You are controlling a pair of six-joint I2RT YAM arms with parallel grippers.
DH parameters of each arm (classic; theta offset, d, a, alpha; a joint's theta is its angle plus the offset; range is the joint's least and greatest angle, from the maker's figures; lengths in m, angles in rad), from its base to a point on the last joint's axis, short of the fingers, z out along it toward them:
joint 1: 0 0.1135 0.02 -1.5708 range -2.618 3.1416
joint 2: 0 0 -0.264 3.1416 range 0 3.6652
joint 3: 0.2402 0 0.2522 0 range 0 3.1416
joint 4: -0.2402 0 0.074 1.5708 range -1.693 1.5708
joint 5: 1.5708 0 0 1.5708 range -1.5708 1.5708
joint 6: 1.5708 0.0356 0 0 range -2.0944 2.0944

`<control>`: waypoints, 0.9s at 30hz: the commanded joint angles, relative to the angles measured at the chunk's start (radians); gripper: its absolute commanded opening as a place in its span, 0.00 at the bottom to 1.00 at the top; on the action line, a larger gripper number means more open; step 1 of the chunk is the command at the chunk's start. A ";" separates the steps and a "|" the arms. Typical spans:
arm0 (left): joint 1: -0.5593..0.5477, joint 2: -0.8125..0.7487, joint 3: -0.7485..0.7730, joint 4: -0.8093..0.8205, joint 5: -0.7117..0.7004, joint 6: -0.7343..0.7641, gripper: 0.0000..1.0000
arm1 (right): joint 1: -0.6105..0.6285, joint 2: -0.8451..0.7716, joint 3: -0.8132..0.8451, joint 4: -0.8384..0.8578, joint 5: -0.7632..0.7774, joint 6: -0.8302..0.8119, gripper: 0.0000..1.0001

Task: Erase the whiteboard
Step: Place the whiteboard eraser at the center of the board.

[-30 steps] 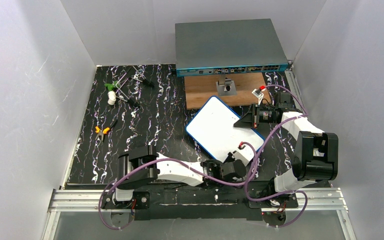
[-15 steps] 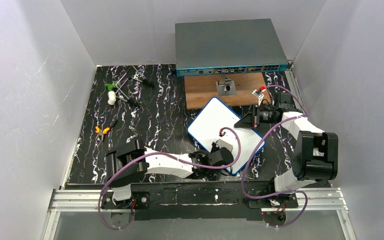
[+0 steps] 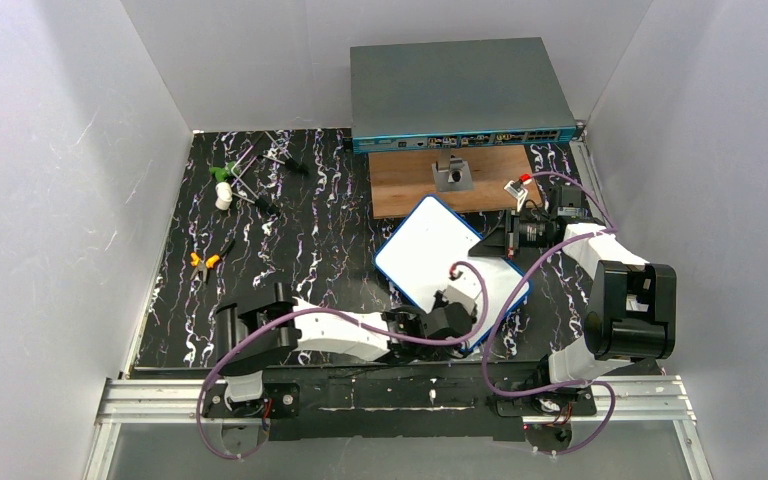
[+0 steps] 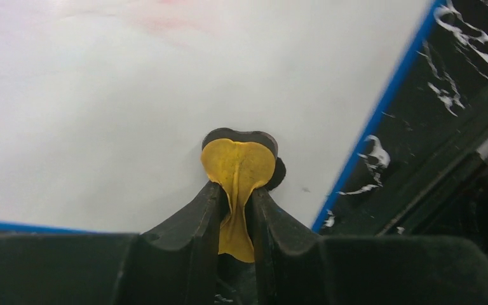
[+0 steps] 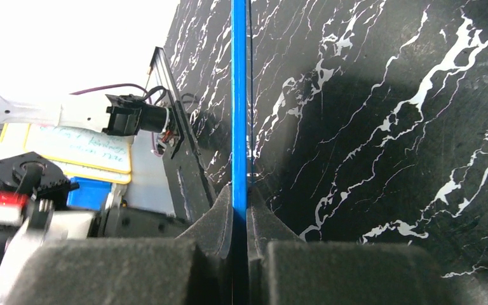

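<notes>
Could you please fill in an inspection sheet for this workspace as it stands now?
Surface: black marbled mat, mostly bare on the left half.
Job's things: whiteboard lies askew, blue-rimmed, with no writing visible; the left wrist view shows faint reddish traces. A yellow cloth rests against it near the rim.
Clutter: grey box with ports, wooden board carrying a metal bracket, orange-handled tool, green and white bits.
Grippers: left gripper shut on the yellow cloth; right gripper shut on the whiteboard's rim.
Cables: purple cables loop from both arms, one arching over the whiteboard.
Surroundings: pale walls on three sides, aluminium rail at the near edge.
</notes>
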 commanded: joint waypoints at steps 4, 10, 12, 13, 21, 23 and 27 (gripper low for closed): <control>0.159 -0.240 -0.238 -0.153 -0.264 -0.244 0.00 | 0.010 -0.023 0.037 -0.168 -0.187 0.090 0.01; 0.291 -0.402 -0.399 -0.176 -0.222 -0.262 0.00 | 0.010 -0.022 0.052 -0.217 -0.157 0.045 0.01; 0.342 -0.467 -0.437 -0.192 -0.196 -0.250 0.00 | 0.010 -0.023 0.059 -0.237 -0.142 0.012 0.01; 0.369 -0.485 -0.453 -0.202 -0.185 -0.241 0.00 | 0.010 -0.025 0.062 -0.251 -0.135 -0.001 0.01; 0.472 -0.698 -0.578 -0.248 0.067 -0.158 0.00 | 0.010 -0.063 0.121 -0.408 -0.039 -0.189 0.01; 0.472 -0.708 -0.605 -0.253 0.161 -0.185 0.00 | 0.010 -0.077 0.133 -0.444 0.001 -0.229 0.01; 0.473 -0.694 -0.644 -0.199 0.284 -0.202 0.15 | 0.010 -0.103 0.137 -0.465 0.049 -0.268 0.01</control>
